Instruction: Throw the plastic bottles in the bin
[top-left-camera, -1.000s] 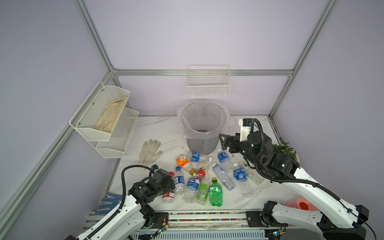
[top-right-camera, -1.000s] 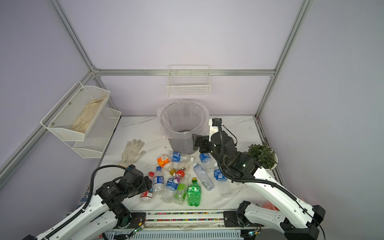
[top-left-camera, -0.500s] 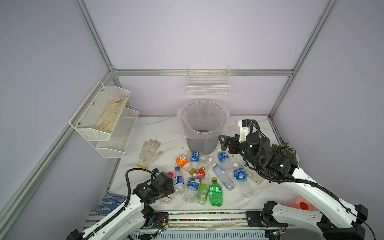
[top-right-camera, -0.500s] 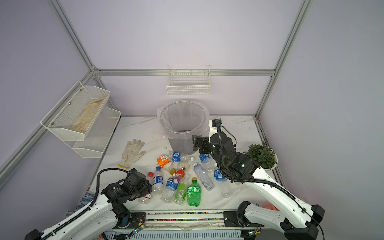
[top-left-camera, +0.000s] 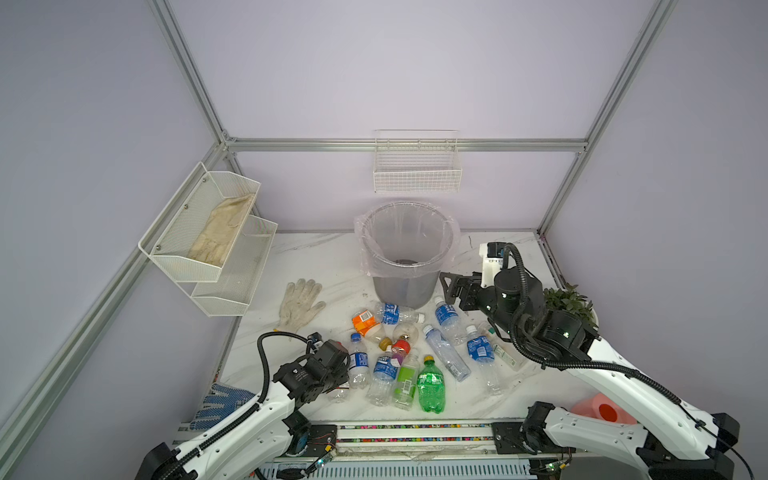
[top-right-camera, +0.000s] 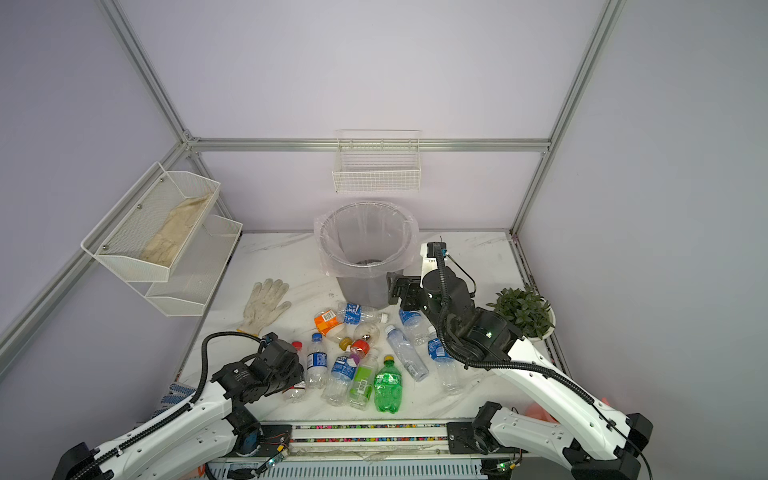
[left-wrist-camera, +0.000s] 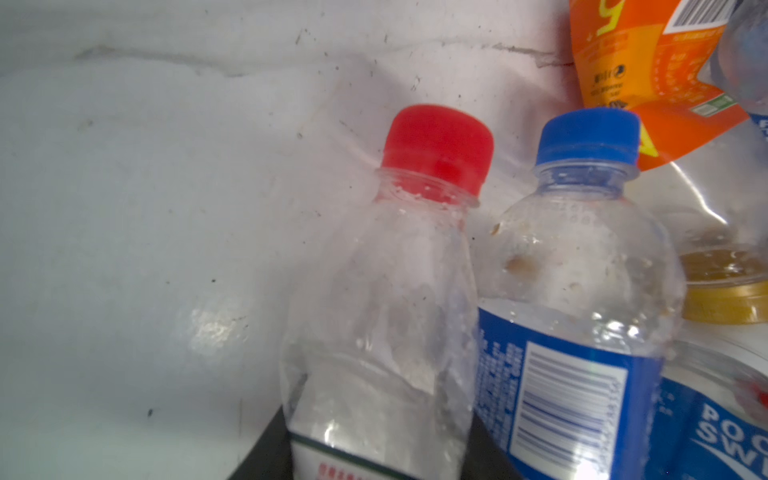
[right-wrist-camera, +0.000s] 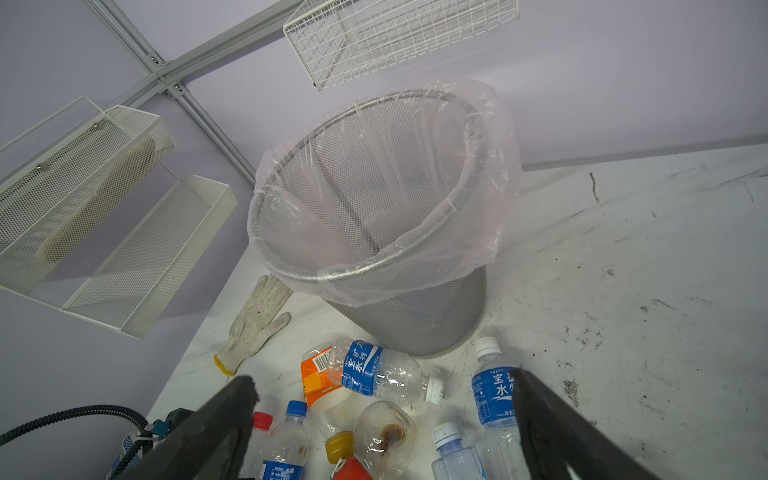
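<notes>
Left gripper (top-right-camera: 291, 374): pressed together on the lower body of the red-cap bottle (left-wrist-camera: 382, 291); its dark fingers flank the clear wall in the left wrist view.
Red-cap bottle: at the left end of the heap, near the front edge of the bench (top-left-camera: 316, 257); a blue-cap bottle (left-wrist-camera: 582, 299) sits just beside it, seemingly touching. Whether it has left the bench cannot be told.
Right gripper (top-left-camera: 445, 289): spread wide and empty, poised beside the bin wall, above the back of the heap.
Bin (top-left-camera: 401, 291): upright at the back middle of the bench, mouth open, well apart from the held bottle; its contents are unclear.
Bottles (top-left-camera: 444, 353): about a dozen lie between the bin and the front edge.
Step in hand: judged to be the pick of one bottle, with the grasp made and the carry not yet begun.
Next move: probably a lift clear of the blue-cap neighbour, then a high carry toward the back, since the rim stands far above the bottles. Release belongs over the mouth, inside the rim. The thin wall may crumple or slip.
</notes>
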